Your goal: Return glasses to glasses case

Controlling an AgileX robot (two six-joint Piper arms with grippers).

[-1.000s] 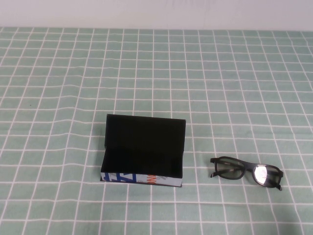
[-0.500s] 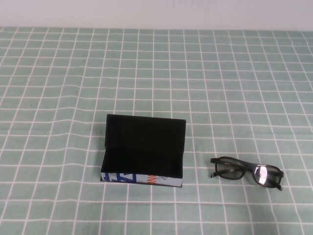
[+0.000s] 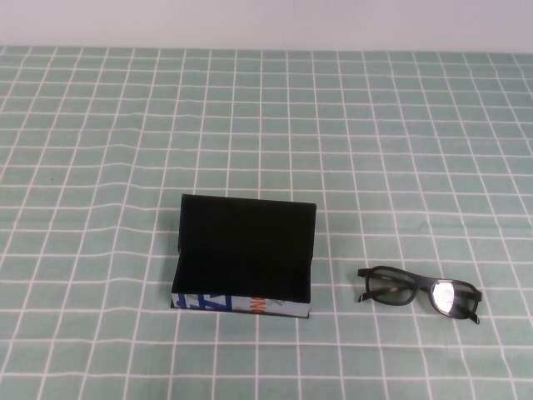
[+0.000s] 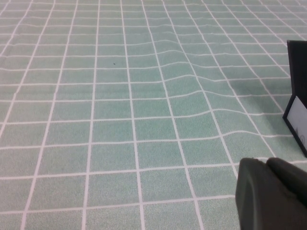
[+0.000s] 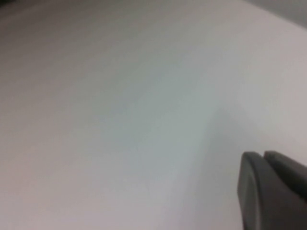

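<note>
The glasses case (image 3: 244, 258) stands open near the middle of the table, lid upright at the back, black inside, its printed front facing me. The black glasses (image 3: 420, 293) lie on the cloth to the right of the case, apart from it, one lens reflecting light. Neither arm shows in the high view. In the left wrist view my left gripper (image 4: 266, 163) is shut and empty, low over the cloth, with the left end of the case (image 4: 297, 96) at the frame's edge. In the right wrist view my right gripper (image 5: 263, 155) is shut and empty, facing a blank pale surface.
A green cloth with a white grid (image 3: 266, 133) covers the table and has slight wrinkles left of the case (image 4: 182, 81). A pale wall runs along the table's far edge (image 3: 266, 21).
</note>
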